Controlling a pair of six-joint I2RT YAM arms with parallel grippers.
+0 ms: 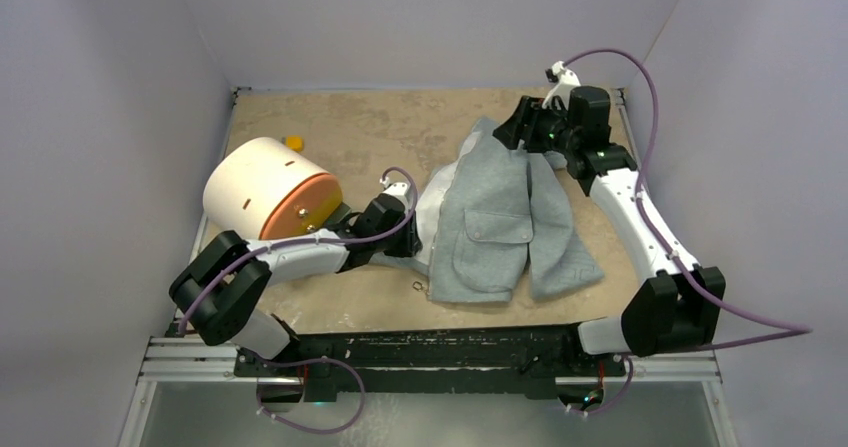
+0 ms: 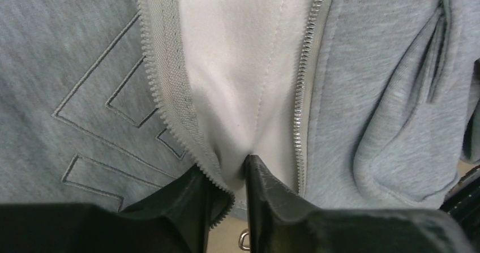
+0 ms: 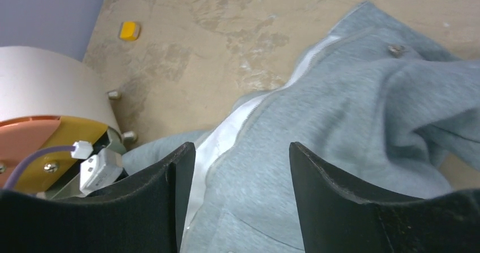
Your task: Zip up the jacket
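Observation:
The light grey jacket (image 1: 500,222) lies unzipped on the tan table, its white lining (image 2: 243,66) showing between the two zipper rows. The left zipper edge (image 2: 164,77) and the lining bunch between the fingers of my left gripper (image 2: 226,176), which is closing on them at the hem. The right zipper row (image 2: 303,94) runs just beside the right finger (image 2: 277,208). My right gripper (image 3: 242,145) hangs open over the jacket's upper part (image 3: 339,111), near the collar (image 1: 520,127), with nothing between its fingers.
A cream cylinder with an orange face (image 1: 265,187) stands left of the jacket, close behind my left arm. A small yellow object (image 1: 293,143) lies beyond it. A small metal ring (image 2: 244,240) rests on the table by the hem. Walls enclose the table (image 1: 350,127).

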